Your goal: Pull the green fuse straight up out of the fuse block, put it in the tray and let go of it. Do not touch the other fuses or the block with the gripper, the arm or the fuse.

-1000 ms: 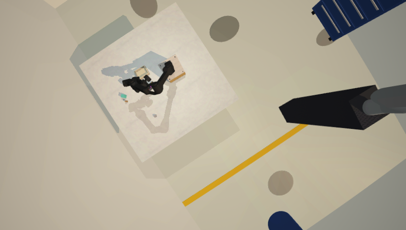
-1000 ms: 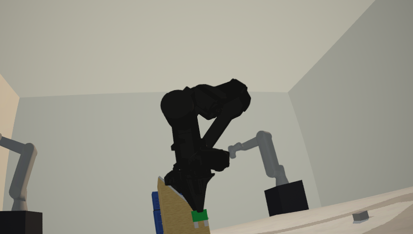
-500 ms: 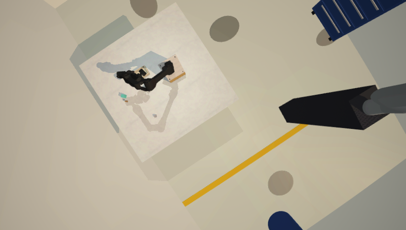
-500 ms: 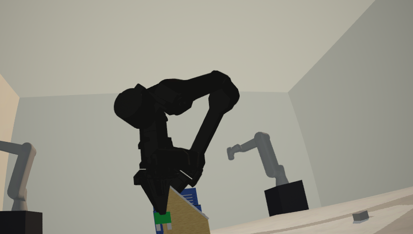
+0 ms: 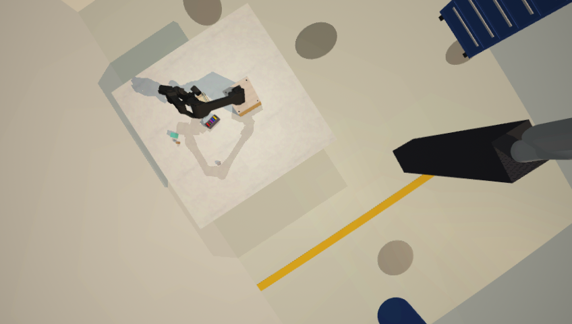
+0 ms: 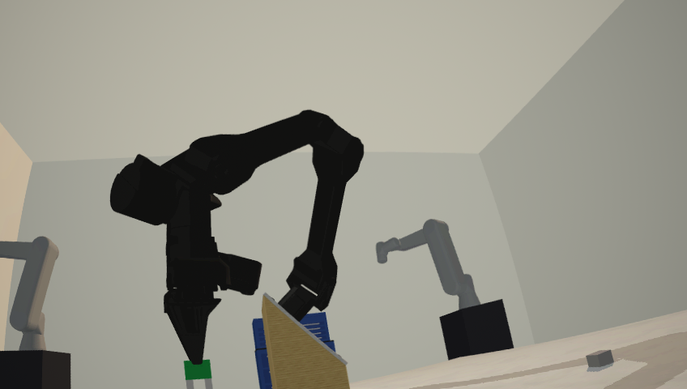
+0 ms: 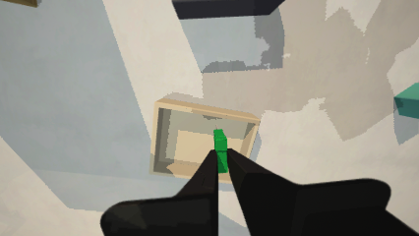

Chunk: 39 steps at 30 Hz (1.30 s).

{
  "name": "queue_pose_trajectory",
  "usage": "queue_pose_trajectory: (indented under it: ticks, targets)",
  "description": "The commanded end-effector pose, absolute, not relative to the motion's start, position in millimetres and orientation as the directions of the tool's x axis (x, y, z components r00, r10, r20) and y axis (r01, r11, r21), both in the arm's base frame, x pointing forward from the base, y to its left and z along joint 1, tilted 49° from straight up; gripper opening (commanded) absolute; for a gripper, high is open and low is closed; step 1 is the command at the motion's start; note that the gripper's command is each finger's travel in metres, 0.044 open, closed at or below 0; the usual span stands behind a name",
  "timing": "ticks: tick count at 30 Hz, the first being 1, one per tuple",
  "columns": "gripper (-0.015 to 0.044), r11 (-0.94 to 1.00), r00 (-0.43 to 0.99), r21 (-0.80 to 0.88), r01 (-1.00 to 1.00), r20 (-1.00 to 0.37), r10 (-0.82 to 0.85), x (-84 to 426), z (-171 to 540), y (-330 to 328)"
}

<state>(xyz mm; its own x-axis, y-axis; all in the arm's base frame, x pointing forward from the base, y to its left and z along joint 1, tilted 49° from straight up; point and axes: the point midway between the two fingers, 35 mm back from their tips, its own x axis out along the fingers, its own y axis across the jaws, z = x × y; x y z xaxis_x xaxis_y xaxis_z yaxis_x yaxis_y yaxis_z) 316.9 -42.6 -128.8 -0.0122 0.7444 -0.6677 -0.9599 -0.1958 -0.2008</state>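
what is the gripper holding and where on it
The gripper is shut on the green fuse, pinching its coloured body from both sides; the metal prongs hang free below.

Robot lab, grey robot arms (image 6: 443,255) on black pedestals (image 6: 475,328), floor line (image 5: 340,232)

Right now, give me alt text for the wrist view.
Two black jaws pinch a small green fuse directly above an open, shallow beige tray on a pale table top. A teal block sits at the right edge.
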Motion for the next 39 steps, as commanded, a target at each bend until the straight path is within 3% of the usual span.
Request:
queue_pose_trajectory:
  ticks: [1, 33, 39]
  targets:
    - [0.0, -0.196, -0.007, -0.208, -0.958, -0.669, 0.744, 313.7, -142.9, -56.7]
    - [0.0, -0.196, -0.008, -0.209, -0.958, -0.664, 0.747, 309.0, -180.2, -34.2]
    - [0.0157, -0.202, -0.01, -0.212, -0.956, -0.667, 0.745, 309.9, -178.7, -37.1]
